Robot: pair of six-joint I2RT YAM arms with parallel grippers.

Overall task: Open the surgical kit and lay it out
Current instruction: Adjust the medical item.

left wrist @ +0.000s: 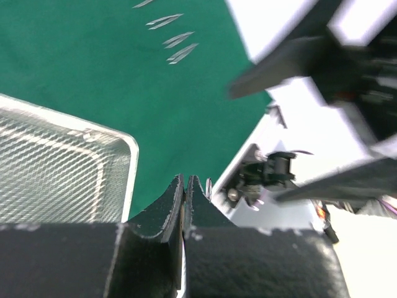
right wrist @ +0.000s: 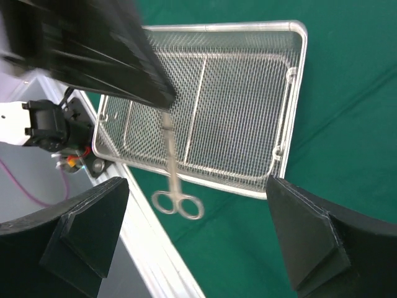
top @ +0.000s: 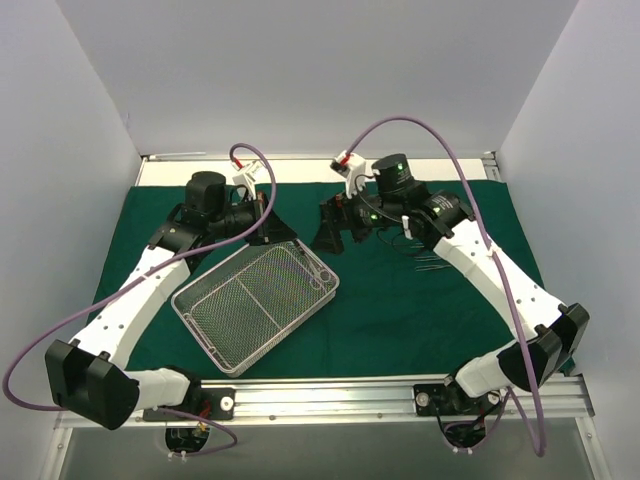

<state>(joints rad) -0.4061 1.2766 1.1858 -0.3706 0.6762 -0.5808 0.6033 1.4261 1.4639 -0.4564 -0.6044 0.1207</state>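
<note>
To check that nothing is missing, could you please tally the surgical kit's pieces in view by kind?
green drape: 1
wire-mesh tray: 1
scissors, hanging from the left gripper: 1
forceps, laid on the drape: 4
Total: 7

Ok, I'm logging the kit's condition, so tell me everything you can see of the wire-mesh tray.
The wire-mesh tray is a shallow rectangular basket of silvery metal mesh with a thicker wire rim, rounded corners, a wire rib across its floor and a drop handle at each short end. No instruments show inside. It lies flat, askew, on the green drape. A ring-handled instrument, held by the left gripper, hangs near its rim; contact is unclear.
</note>
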